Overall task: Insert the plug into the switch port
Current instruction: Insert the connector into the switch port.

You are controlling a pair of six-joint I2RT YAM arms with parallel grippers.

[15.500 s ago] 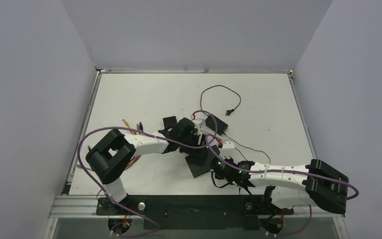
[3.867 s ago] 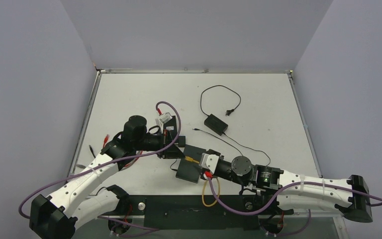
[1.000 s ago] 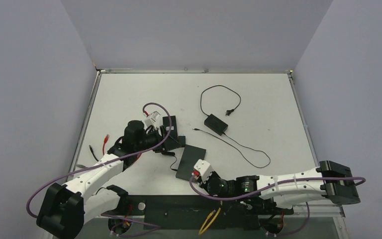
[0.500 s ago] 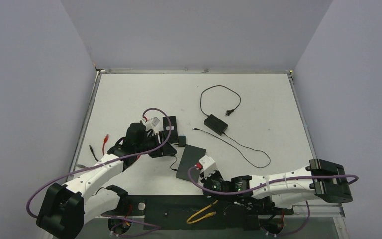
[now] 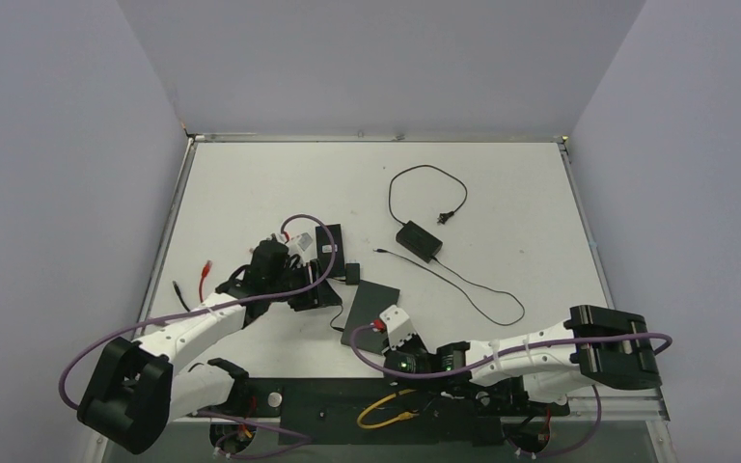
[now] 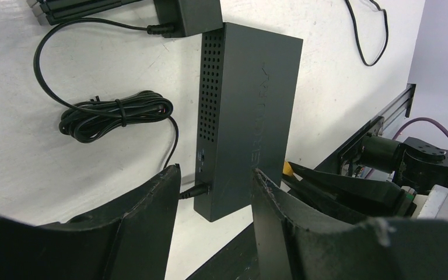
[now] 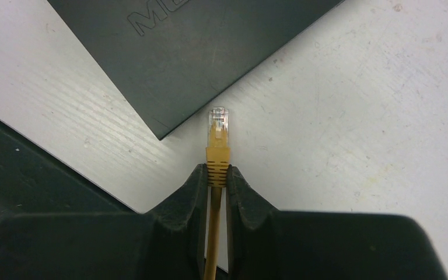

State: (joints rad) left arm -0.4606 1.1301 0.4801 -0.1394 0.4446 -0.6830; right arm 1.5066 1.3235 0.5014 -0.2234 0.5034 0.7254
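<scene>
Clamps the right pincer just behind the plug, long axis aimed straight ahead at the switch corner, not touching.

**Matt black box, glossy clear plug**

The switch has a matt black casing, plastic or painted metal. Its top is smooth with raised lettering, and one side is pierced with fine holes. The plug has a clear, glossy plastic tip and a yellow rubbery boot. The table is white, matt, scuffed and speckled. The right gripper is dull black plastic.
</scene>
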